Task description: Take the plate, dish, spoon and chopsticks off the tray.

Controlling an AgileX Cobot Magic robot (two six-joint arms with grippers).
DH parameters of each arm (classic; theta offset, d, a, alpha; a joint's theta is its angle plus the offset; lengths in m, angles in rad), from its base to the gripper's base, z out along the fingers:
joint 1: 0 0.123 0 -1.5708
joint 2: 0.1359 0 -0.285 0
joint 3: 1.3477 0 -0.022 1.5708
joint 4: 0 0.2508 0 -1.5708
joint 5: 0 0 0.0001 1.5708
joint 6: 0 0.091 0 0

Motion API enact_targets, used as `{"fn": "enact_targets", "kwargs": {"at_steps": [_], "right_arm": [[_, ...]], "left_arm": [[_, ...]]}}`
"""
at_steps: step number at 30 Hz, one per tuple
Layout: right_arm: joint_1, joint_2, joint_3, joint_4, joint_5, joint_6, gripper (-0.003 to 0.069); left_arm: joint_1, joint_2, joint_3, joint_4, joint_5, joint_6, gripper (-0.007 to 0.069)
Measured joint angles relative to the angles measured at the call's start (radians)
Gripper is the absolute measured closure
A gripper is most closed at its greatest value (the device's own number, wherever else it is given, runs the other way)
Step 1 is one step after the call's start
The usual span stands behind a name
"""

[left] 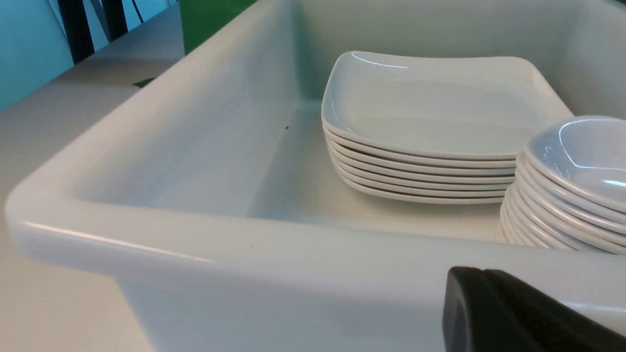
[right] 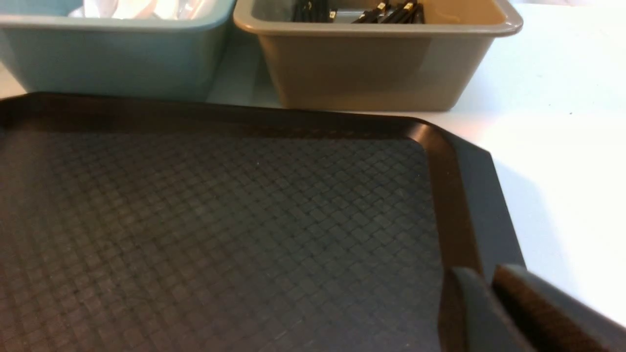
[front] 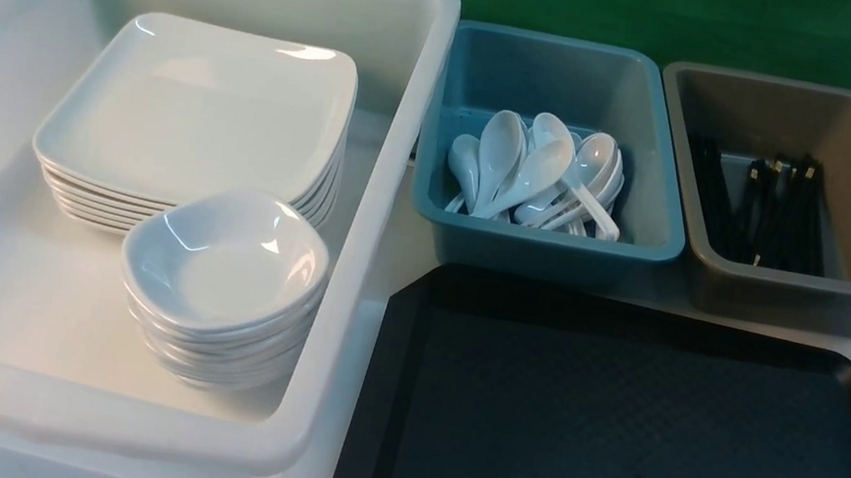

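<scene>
The black tray [front: 615, 436] lies at the front right with nothing on its textured surface [right: 220, 220]. A stack of several square white plates [front: 201, 104] [left: 440, 107] sits in the big white tub, with a stack of small round dishes [front: 224, 260] [left: 582, 151] in front of it. Several white spoons [front: 537, 171] lie in the teal tub, and black chopsticks [front: 776, 207] [right: 386, 12] in the brown tub. My left gripper [left: 481, 270] is shut and empty, just outside the white tub's near rim. My right gripper [right: 481, 271] hangs over the tray's right rim, its jaws a narrow gap apart and empty.
The white tub [front: 391, 183] fills the left side. The teal tub [front: 542, 248] and the brown tub [front: 804, 300] stand side by side behind the tray. White tabletop shows to the tray's right [right: 562, 146]. A green cloth hangs at the back. Neither arm shows in the front view.
</scene>
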Motion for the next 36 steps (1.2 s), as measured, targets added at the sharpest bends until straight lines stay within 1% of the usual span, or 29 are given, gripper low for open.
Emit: {"fn": "enact_targets", "kwargs": {"at_steps": [23,31,36], "right_arm": [[0.0,0.0,0.0,0.0,0.0,0.0,0.0477],[0.0,0.0,0.0,0.0,0.0,0.0,0.0474],[0.0,0.0,0.0,0.0,0.0,0.0,0.0459]], "left_arm": [[0.0,0.0,0.0,0.0,-0.014,0.0,0.0619],[0.0,0.0,0.0,0.0,-0.014,-0.001,0.0619],[0.0,0.0,0.0,0.0,-0.014,-0.001,0.0619]]}}
